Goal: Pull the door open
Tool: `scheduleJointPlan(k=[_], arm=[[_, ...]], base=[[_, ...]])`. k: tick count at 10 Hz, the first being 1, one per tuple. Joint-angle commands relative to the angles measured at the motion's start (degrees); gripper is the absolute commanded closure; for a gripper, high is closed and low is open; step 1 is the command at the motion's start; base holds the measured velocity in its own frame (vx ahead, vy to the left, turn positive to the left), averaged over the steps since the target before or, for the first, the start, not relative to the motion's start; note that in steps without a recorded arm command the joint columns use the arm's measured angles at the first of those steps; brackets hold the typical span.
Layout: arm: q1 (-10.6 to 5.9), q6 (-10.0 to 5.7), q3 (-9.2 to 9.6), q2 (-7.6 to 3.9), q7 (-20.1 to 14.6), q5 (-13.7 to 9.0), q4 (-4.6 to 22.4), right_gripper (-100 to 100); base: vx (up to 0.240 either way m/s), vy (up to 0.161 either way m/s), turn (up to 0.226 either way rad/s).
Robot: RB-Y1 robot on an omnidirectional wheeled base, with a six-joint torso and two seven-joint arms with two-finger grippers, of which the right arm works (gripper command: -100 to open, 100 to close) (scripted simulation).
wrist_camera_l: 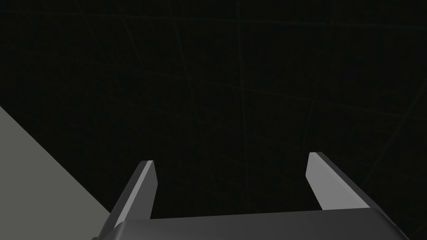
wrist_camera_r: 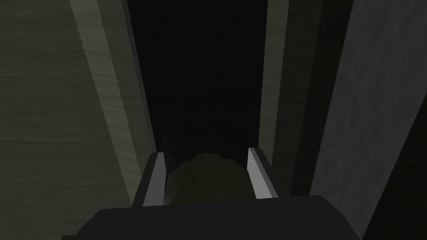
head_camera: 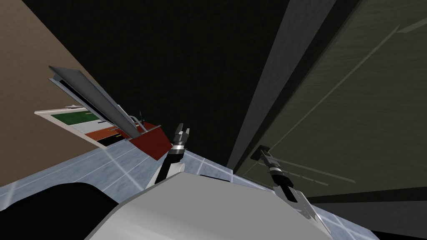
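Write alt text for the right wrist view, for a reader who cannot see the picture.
The right gripper is shut on a rounded, dull olive knob, with one thin grey finger pressed to each of its sides. Behind it rises the dim, olive-grey door, where paler upright strips flank a black handle plate.
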Motion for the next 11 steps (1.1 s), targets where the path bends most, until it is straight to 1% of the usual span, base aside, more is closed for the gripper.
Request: scheduleJointPlan(k=[1, 2, 3, 7, 11], arm=[[-0.06, -0.06, -0.11, -0.05, -0.03, -0.06, -0.12, 100], [-0.43, 0.0, 0.41, -0.03, -1.94, -1.03, 0.43, 100], [-0.61, 0.0, 0.56, -0.05, -2.7, -1.44, 0.6, 100], [-1.79, 0.01, 1.64, -0.16, -7.74, -4.22, 1.76, 100], [-3.48, 0.03, 3.19, -0.32, -14.31, -8.18, 3.4, 100]], base=[[0.0, 0.0, 0.0], [-0.024, -0.016, 0.026], [-0.04, -0.03, 0.042], [-0.05, -0.026, 0.036], [-0.067, -0.039, 0.052]])
